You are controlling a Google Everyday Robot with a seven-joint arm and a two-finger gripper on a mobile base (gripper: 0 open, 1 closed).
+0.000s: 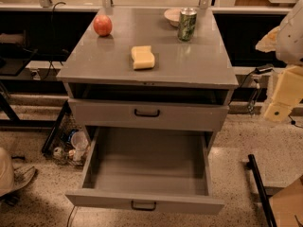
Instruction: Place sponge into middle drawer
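The pale yellow sponge (143, 57) lies on the grey cabinet's top (104, 60), near the front middle. The middle drawer (142, 200), the lowest one with a small black bar handle, is pulled fully open and its tray holds nothing. My gripper (279, 105) hangs at the far right edge of the view, beside the cabinet's right side and higher than its top. It is well to the right of the sponge and holds nothing that I can see.
A red apple (102, 25) stands at the back left of the top. A green can (187, 24) and a small bowl (173, 16) stand at the back right. The drawer above (147, 112) is closed. Clutter lies on the floor at the left (71, 143).
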